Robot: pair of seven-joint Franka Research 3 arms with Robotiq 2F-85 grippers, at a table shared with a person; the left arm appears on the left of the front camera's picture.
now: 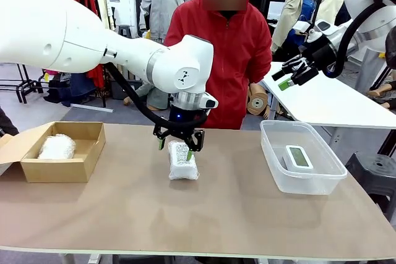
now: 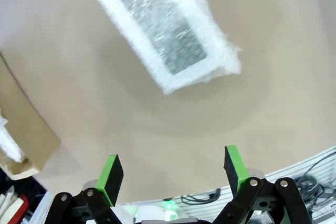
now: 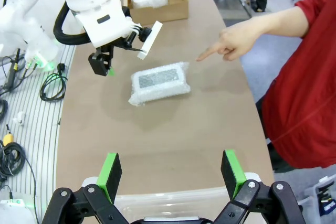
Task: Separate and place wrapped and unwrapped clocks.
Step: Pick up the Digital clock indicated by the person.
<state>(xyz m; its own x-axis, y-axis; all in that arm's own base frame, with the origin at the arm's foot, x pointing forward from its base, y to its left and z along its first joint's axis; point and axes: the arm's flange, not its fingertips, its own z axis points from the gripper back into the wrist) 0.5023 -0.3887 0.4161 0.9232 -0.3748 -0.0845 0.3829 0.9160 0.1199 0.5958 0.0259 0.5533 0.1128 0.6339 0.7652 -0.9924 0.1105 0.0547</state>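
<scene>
Table: we see a wide brown tabletop point(image 1: 204, 214) closest to us, bare along the near edge.
Wrapped clock, centre: our white bubble-wrapped bundle with the clock's grey screen showing through the wrap lies flat on the brown tabletop near the middle, screen up; the left wrist view shows it point(image 2: 163, 27) lying well ahead of our fingertips, and the right wrist view shows it point(image 3: 159, 82) too.
Left gripper: our black left gripper with green pads point(image 1: 179, 142) hangs well above the table, short of that bundle on its near side, jaws spread wide, nothing between them.
Wrapped clock, left: a second white bubble-wrapped bundle point(image 1: 57, 146) rests inside the open brown cardboard box point(image 1: 68, 168) at the table's left side.
Bare clock: the white rounded-rectangular clock with a grey-green screen point(image 1: 297, 157) lies screen up in the clear plastic tub point(image 1: 272, 162) at the table's right side.
Right gripper: our right gripper point(image 1: 292, 73) is raised high over the right side, well apart from the tub, jaws wide and empty.
Person: someone in a red jacket point(image 1: 229, 47) stands at the far edge; in the right wrist view their hand point(image 3: 231, 43) points an index finger toward the centre bundle without touching it.
</scene>
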